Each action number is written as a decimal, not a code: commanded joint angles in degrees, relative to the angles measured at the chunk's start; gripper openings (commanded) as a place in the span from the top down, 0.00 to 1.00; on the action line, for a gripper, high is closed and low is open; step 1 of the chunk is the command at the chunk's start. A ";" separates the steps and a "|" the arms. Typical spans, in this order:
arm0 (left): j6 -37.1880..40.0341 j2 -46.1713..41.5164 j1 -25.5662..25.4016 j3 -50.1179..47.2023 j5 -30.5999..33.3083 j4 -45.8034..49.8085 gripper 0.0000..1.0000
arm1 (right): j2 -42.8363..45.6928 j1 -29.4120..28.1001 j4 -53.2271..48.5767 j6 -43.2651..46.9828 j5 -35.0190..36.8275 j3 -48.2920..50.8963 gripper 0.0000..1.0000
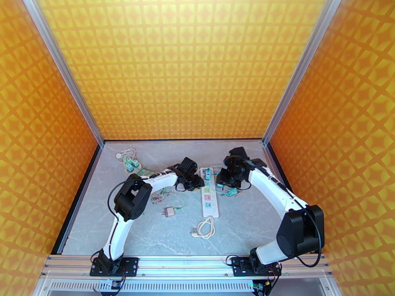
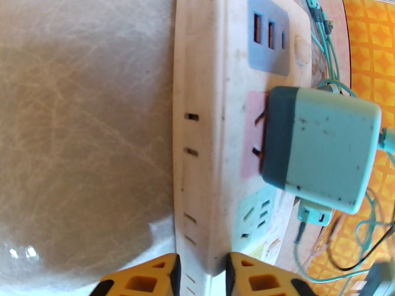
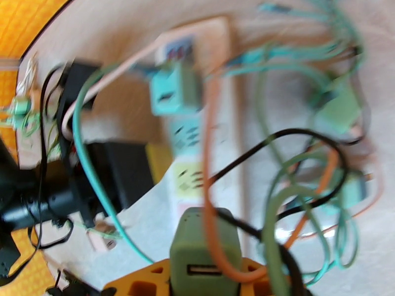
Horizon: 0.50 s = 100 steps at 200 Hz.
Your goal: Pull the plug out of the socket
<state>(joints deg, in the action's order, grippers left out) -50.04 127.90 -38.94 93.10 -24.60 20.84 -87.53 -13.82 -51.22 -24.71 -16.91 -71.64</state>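
The socket (image 1: pixel 209 198) is a long white power strip lying lengthwise mid-table, with blue, pink, green and yellow outlet patches (image 2: pixel 207 144). A teal plug (image 2: pixel 321 149) sits in its pink outlet, its prongs partly showing; it also appears near the strip's far end (image 1: pixel 209 172) (image 3: pixel 173 90). My left gripper (image 1: pixel 196 182) is at the strip's left side, and its yellow fingers (image 2: pixel 148 279) pinch the strip's side edge. My right gripper (image 1: pixel 223 182) is on the strip's right side. It (image 3: pixel 202 275) is shut on an olive-green plug block (image 3: pixel 202 242) above the strip, which is blurred.
A tangle of teal, orange and black cables (image 3: pixel 296 168) lies right of the strip. A small loose plug (image 1: pixel 169 211) and the coiled white cord (image 1: pixel 205 228) lie nearer the front. Teal adapters (image 1: pixel 131 165) sit at the back left. Orange walls enclose the table.
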 commanded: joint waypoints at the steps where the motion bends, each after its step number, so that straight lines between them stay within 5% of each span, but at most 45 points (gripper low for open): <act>1: 1.26 2.27 0.41 -0.62 1.92 8.54 0.69 | 0.92 -0.42 2.55 -0.74 -3.57 -0.18 0.73; 59: 1.44 2.20 0.39 -0.69 1.92 8.74 0.69 | 1.43 -0.02 -6.17 3.15 3.59 -14.24 0.73; 100: 1.42 2.01 0.44 -1.15 1.75 8.47 0.69 | 0.40 2.29 -6.19 1.84 1.25 -22.57 0.74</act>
<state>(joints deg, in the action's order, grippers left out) -50.04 127.90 -38.94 93.32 -24.60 21.52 -87.39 -13.08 -56.36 -22.81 -15.42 -90.15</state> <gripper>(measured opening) 0.312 0.279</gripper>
